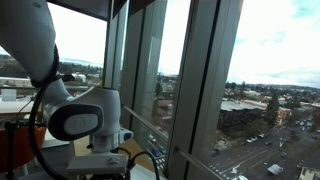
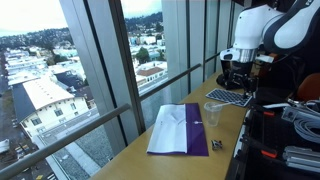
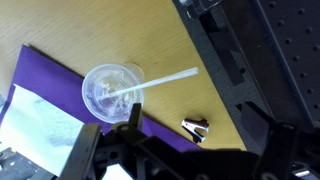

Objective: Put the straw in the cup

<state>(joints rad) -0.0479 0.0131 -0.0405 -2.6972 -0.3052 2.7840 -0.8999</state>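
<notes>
Gleaming clear cup, slender straw

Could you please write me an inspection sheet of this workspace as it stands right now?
Surface: wooden table, with a purple folder lying flat on it.
Job's things: clear cup upright by the folder's edge; white straw has one end inside the cup and the other jutting past the rim over the wood.
Clutter: small staple remover on the wood beside the folder; black perforated board alongside.
Gripper: the gripper is open, empty and off to one side of the cup.
Cables: black cable by the arm; cable bundle beyond the table edge.
Surroundings: tall windows along the table, city below.
</notes>
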